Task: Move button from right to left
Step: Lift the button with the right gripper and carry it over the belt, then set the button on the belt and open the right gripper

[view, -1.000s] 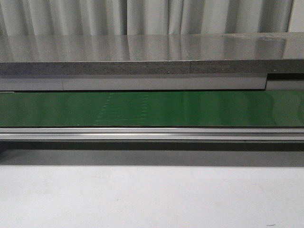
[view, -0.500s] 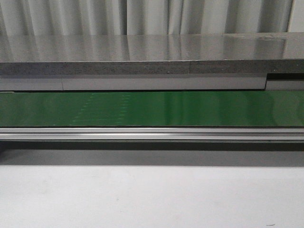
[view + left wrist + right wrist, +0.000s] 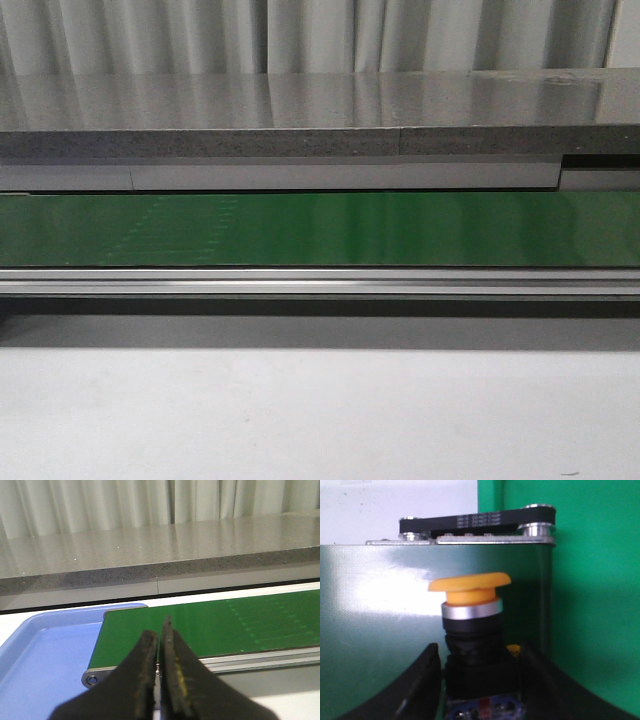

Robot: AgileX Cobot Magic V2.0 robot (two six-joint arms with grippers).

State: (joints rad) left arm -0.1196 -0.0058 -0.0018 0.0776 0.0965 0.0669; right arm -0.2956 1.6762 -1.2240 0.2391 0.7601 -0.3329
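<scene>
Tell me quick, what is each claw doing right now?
Left gripper: closed, holding nothing.
Right gripper: fingers on either side of the button; firm grip cannot be told.

Black tapered end effector fingers (image 3: pixel 172 680), yellow-flecked edges

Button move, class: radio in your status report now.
Left gripper shut, empty, over green belt beside blue tray. Right gripper shut on button. Nothing blocking in view.
</scene>
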